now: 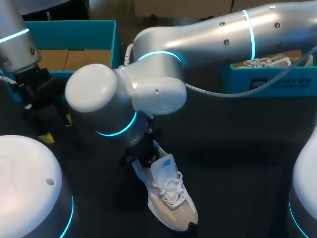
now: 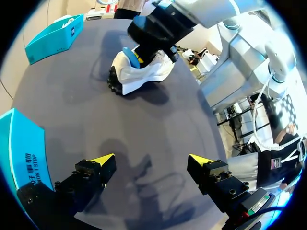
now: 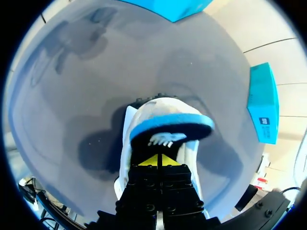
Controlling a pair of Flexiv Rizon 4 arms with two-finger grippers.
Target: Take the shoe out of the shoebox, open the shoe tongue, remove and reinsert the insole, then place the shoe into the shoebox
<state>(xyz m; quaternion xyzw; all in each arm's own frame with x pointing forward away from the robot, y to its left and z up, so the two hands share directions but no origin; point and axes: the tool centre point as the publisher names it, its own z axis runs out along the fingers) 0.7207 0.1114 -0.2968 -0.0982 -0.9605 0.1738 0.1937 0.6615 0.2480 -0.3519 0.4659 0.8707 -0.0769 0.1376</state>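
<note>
Shoe [image 1: 171, 198] lies under right pincer [image 3: 158, 162], which presses on its insole [image 3: 172, 128].

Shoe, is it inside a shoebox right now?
No, the shoe lies on its sole on the dark table, outside any box.

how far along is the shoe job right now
Done: the shoe is out on the table. In hand: the right tool presses on the blue insole, raised at the heel; the left tool hangs open. Left: finishing the insole step, then returning the shoe to the shoebox.
</note>
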